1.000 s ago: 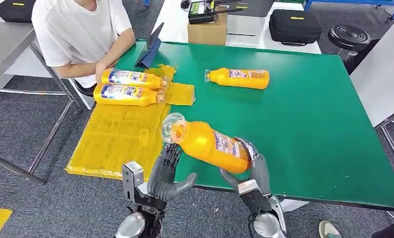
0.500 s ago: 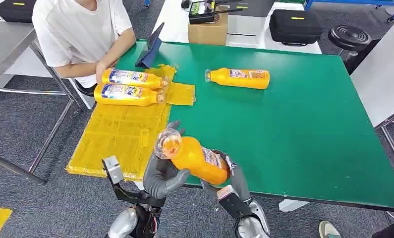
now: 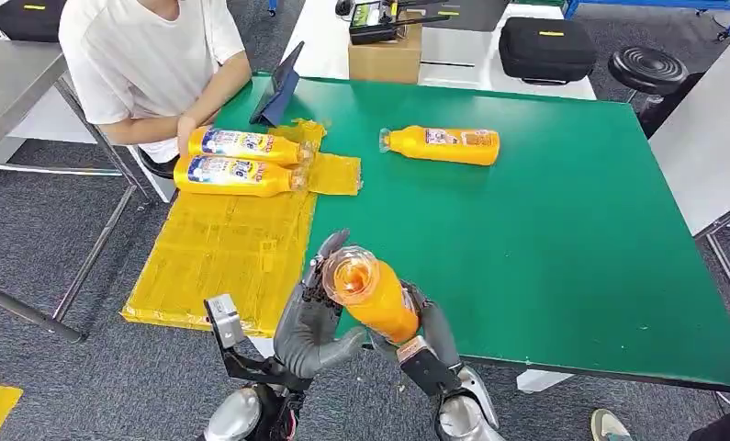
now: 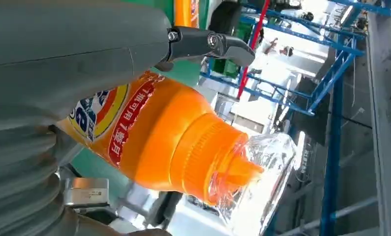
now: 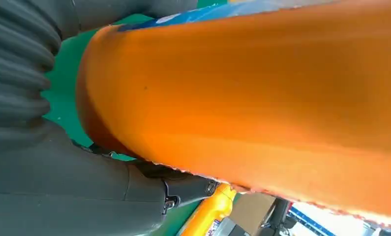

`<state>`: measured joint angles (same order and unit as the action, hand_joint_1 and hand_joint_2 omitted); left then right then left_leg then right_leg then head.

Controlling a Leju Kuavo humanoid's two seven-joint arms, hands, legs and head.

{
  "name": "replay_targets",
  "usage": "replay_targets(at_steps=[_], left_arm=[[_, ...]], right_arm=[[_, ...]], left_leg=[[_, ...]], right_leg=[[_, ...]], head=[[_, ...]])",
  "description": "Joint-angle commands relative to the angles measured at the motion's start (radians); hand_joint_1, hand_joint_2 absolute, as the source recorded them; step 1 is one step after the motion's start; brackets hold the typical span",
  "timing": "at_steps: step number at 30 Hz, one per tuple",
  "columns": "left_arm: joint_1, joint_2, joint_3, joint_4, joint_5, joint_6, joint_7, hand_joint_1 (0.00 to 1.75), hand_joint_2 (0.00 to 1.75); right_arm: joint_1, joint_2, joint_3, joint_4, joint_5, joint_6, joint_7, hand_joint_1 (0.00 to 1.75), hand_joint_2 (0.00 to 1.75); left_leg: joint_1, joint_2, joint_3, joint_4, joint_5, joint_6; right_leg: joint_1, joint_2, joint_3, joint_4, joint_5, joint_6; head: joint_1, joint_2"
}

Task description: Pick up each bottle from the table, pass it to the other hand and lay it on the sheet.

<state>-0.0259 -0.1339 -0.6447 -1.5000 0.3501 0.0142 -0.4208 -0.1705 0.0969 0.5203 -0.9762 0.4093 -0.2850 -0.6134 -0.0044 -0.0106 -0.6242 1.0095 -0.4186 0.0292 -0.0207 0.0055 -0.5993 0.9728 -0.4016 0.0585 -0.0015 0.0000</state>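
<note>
Mid-handover: held bottle (image 3: 372,296) gripped at its base by right hand (image 3: 427,323), left hand (image 3: 310,317) open alongside; left grip best secured before right release.

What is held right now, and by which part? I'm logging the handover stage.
The orange bottle: the right robot hand grips its lower body and base, and the left robot hand is open beside the upper body just below the capped neck.

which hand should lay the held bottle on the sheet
Left, probably. The left robot hand is already against the held bottle near its neck, and it is on the side of the yellow sheet. The right robot hand grips the base, farther from the sheet.
</note>
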Motion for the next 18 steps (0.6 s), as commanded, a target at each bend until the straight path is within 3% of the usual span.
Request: replay_targets(at_steps=[1, 5, 8, 14, 16, 18], left_arm=[[-0.071, 0.016, -0.066, 0.181, -0.262, 0.255, 0.003, 0.00, 1.75], [-0.086, -0.003, -0.060, 0.264, -0.423, 0.435, -0.027, 0.00, 1.75], [-0.090, -0.005, -0.065, 0.274, -0.449, 0.450, -0.035, 0.00, 1.75], [-0.079, -0.003, -0.076, 0.257, -0.444, 0.413, -0.003, 0.00, 1.75], [-0.071, -0.004, -0.066, 0.247, -0.381, 0.350, 0.027, 0.00, 1.75], [-0.057, -0.011, -0.028, 0.224, -0.155, 0.168, 0.105, 0.00, 1.75]], right_arm=[[-0.025, -0.016, 0.051, -0.024, 0.017, -0.007, 0.034, 1.75, 1.75], [0.003, -0.023, 0.061, -0.095, 0.023, 0.000, 0.052, 1.75, 1.75], [0.003, -0.020, 0.068, -0.100, 0.035, -0.005, 0.061, 1.75, 1.75], [-0.004, -0.021, 0.079, -0.097, 0.068, -0.025, 0.082, 1.75, 1.75], [-0.010, -0.030, 0.096, -0.101, 0.123, -0.059, 0.101, 1.75, 1.75], [-0.017, -0.037, 0.114, -0.094, 0.131, -0.054, 0.103, 1.75, 1.75]], left_leg=[[0.001, 0.001, 0.006, -0.001, -0.002, -0.002], [0.001, 0.000, 0.003, -0.001, -0.001, -0.001], [0.001, -0.001, 0.006, -0.001, -0.002, -0.002], [0.001, 0.000, 0.005, -0.001, -0.002, -0.002], [0.001, 0.001, 0.005, 0.000, -0.002, -0.002], [0.001, 0.002, 0.003, 0.000, -0.001, -0.001]], right_leg=[[0.001, -0.001, 0.006, -0.001, -0.002, -0.003], [0.001, -0.001, 0.004, -0.001, -0.001, -0.002], [0.001, -0.002, 0.006, -0.001, -0.003, -0.003], [0.001, -0.001, 0.005, -0.001, -0.002, -0.003], [0.001, -0.001, 0.005, -0.001, -0.002, -0.003], [0.001, 0.001, 0.002, -0.001, -0.001, -0.002]], head=[[0.000, 0.000], [0.000, 0.000], [0.000, 0.000], [0.000, 0.000], [0.000, 0.000], [0.000, 0.000]])
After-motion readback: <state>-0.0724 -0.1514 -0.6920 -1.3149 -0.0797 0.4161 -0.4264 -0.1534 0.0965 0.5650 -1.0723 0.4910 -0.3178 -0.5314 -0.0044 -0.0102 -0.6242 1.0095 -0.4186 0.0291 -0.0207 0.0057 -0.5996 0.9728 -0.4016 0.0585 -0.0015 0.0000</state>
